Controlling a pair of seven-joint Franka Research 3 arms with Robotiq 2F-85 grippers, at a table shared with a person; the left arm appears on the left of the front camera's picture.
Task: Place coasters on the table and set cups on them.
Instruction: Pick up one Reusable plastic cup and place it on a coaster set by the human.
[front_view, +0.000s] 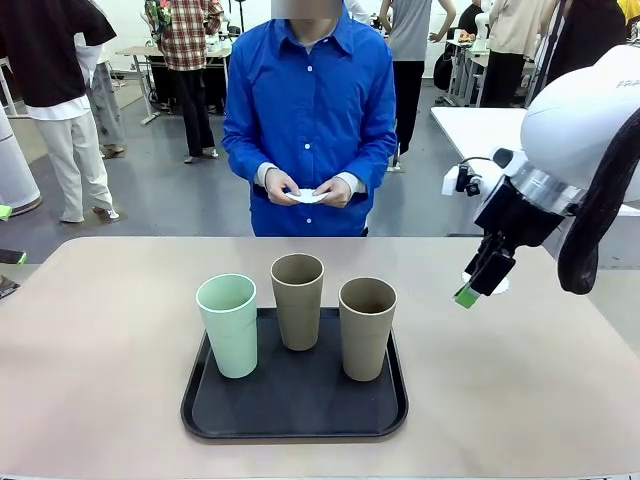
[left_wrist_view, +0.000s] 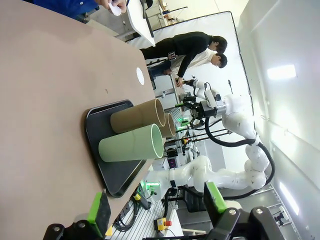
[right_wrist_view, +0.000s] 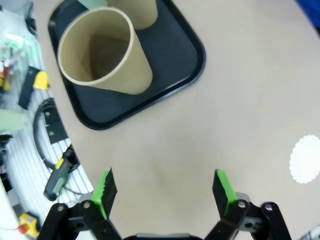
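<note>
Three cups stand on a black tray: a mint green one at the left, a tan one behind the middle, and another tan one at the right. Across the table a person holds a white coaster in both hands. Another coaster lies flat on the table to the tray's right, and it also shows as a small white disc, the coaster. My right gripper hovers open beside it over bare tabletop, with the gripper holding nothing. My left gripper is open and empty, looking sideways at the cups.
A white table stands behind at the right. Several people stand farther back in the room. Cables and equipment lie below the table's near edge. Bare tabletop stretches on both sides of the tray.
</note>
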